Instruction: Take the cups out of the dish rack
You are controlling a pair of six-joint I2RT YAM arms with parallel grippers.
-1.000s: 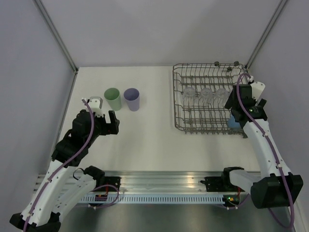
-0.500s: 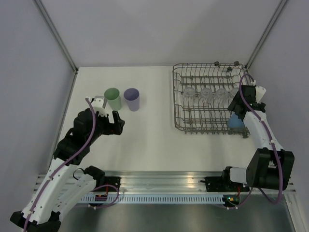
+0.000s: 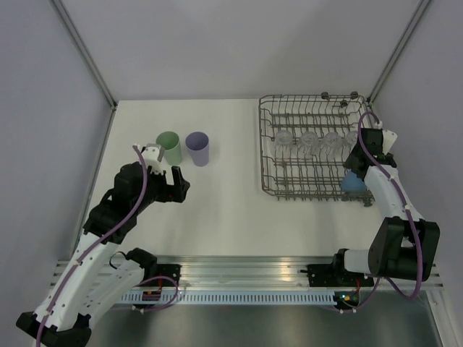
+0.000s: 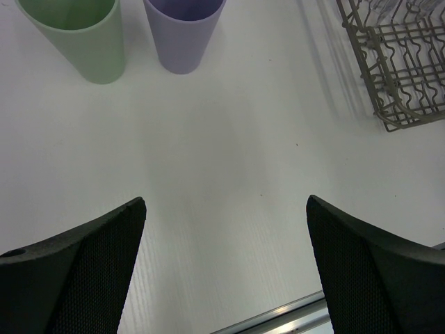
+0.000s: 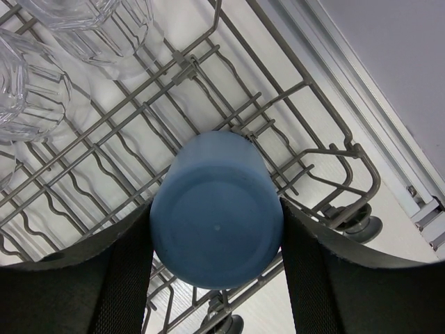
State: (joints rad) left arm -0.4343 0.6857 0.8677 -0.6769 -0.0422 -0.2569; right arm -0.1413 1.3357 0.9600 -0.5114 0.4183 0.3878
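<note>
The left pincer (image 4: 222, 209) hangs gaping, well left of the dish rack (image 3: 304, 108), arm bent. The right pincer (image 5: 215, 240) points down at the rack's near right corner, fingers clamping the blue cup (image 5: 208, 209).

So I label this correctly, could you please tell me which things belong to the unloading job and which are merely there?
Job: dish rack, blue cup, clear cups, green cup, purple cup, right gripper.
Not the job: table, metal rail.
</note>
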